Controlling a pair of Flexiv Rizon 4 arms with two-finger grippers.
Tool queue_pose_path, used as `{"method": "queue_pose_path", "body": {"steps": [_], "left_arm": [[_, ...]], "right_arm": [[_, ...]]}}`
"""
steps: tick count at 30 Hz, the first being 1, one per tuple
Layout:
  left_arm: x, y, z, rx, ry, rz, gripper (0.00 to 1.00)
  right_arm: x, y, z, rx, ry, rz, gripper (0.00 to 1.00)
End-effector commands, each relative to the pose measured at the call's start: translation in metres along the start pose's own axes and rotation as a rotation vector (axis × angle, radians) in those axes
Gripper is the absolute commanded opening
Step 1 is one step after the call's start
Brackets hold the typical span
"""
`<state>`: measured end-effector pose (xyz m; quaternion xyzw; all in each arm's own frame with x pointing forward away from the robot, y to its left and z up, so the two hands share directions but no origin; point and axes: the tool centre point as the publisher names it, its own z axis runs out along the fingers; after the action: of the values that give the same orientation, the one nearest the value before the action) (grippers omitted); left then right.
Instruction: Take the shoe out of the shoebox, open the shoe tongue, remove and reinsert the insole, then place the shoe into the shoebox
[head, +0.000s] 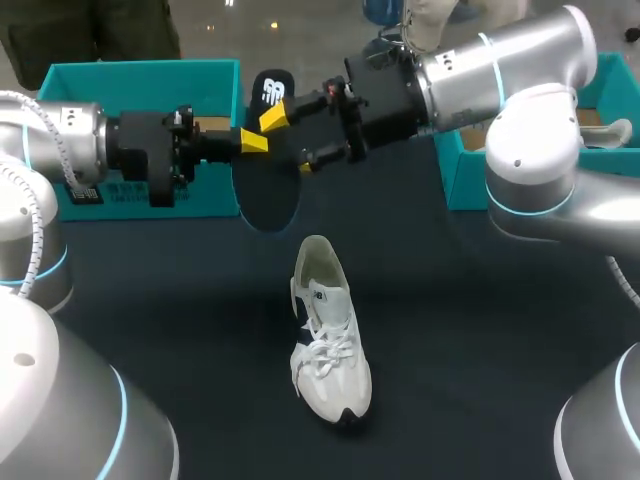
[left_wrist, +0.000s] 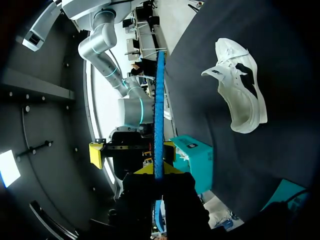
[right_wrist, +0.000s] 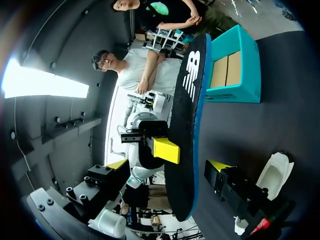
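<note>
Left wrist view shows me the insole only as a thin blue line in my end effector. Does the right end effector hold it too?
Observer: No. The right end effector is open; its yellow tips stand apart from the insole, one on each side.
Operator: Which face does its camera see?
Observer: The black face with a white logo; one tip of the left end effector presses on it.
Operator: Is it above the shoe?
Observer: No, it hangs beyond the heel of the upright shoe.
</note>
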<state>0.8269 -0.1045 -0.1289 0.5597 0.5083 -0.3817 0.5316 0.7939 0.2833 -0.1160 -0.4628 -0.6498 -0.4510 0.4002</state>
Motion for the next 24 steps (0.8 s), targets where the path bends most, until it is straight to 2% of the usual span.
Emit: {"method": "queue_pose_path", "body": {"steps": [1, 12, 13, 15, 16, 18, 20, 24], "left_arm": [[0.0006, 0.0004, 0.0011, 0.000, -0.001, 0.002, 0.00], [0.0006, 0.0004, 0.0011, 0.000, -0.001, 0.002, 0.00], [0.0006, 0.0004, 0.0011, 0.000, -0.001, 0.002, 0.00], [0.0006, 0.0004, 0.0011, 0.000, -0.001, 0.002, 0.00], [0.0006, 0.0004, 0.0011, 0.000, -0.001, 0.002, 0.00], [0.0006, 0.0004, 0.0011, 0.000, -0.001, 0.002, 0.00], [0.0006, 0.0004, 0.0011, 0.000, -0.001, 0.002, 0.00], [0.0006, 0.0004, 0.0011, 0.000, -0.001, 0.002, 0.00]], "right_arm": [[-0.0022, -0.0078, 0.0063, -0.021, 0.007, 0.008, 1.00], [-0.0024, -0.0153, 0.0056, -0.042, 0.010, 0.018, 1.00], [-0.0024, -0.0153, 0.0058, -0.044, 0.013, 0.022, 0.90], [-0.0029, -0.0151, 0.0059, -0.050, 0.011, 0.026, 0.57], [-0.0037, -0.0146, 0.0062, -0.049, 0.012, 0.027, 0.48], [-0.0046, -0.0139, 0.0070, -0.049, 0.014, 0.029, 0.43], [-0.0057, -0.0130, 0.0077, -0.047, 0.016, 0.030, 0.33], [-0.0072, -0.0115, 0.0081, -0.046, 0.018, 0.032, 0.27]]}}
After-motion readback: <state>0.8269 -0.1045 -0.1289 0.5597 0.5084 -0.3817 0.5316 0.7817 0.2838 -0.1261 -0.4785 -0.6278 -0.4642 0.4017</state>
